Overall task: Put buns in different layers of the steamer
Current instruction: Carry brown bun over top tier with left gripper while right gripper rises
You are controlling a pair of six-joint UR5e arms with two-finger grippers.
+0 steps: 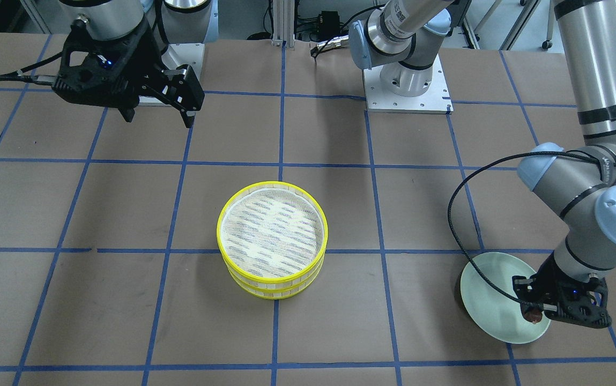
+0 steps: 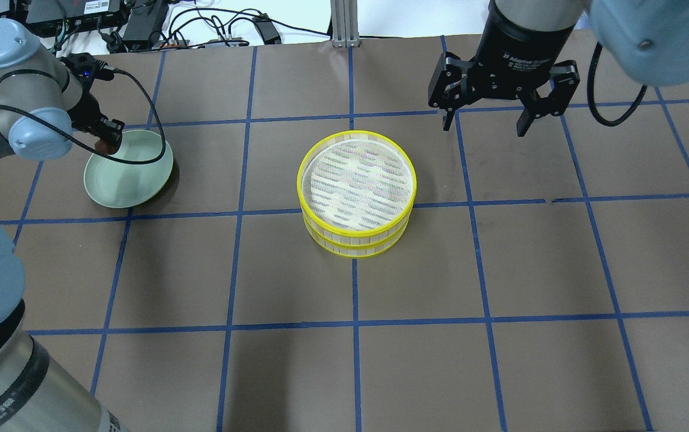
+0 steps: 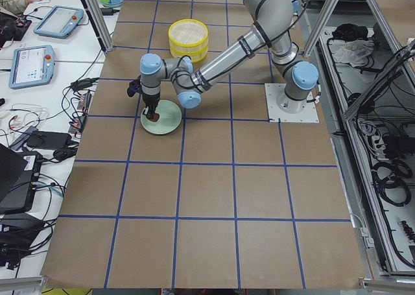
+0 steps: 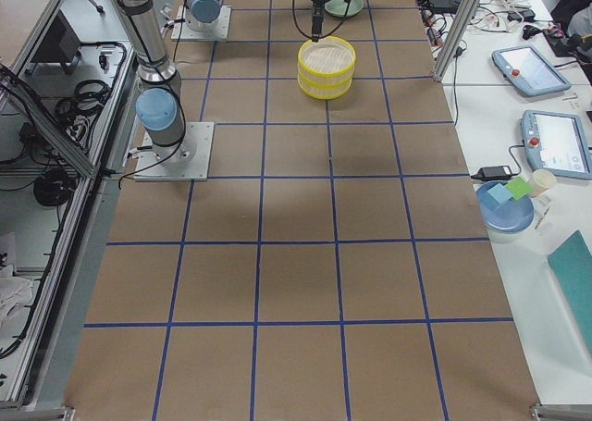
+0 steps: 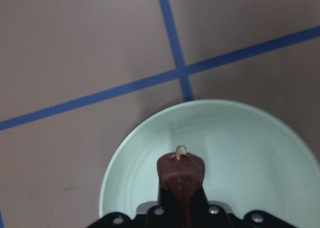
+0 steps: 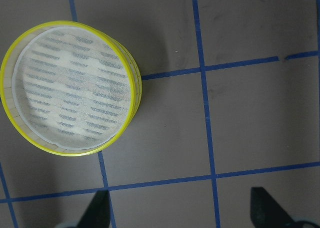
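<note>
The steamer, two stacked yellow-rimmed trays (image 1: 221,236), stands mid-table; its top mesh floor shows no bun. It also shows in the overhead view (image 2: 300,180) and the right wrist view (image 6: 135,87). My left gripper (image 1: 534,316) is shut on the dark reddish-brown bun (image 5: 180,175) over the pale green plate (image 5: 240,143). I cannot tell whether the bun touches the plate. My right gripper (image 2: 484,127) is open and empty, hovering to the right of the steamer. The cream-white bun is not in view.
The pale green plate (image 2: 134,180) lies on the robot's left side of the brown, blue-taped table. The left arm's black cable (image 2: 152,114) loops over the plate's far rim. Both arm bases (image 1: 407,86) stand at the robot's edge.
</note>
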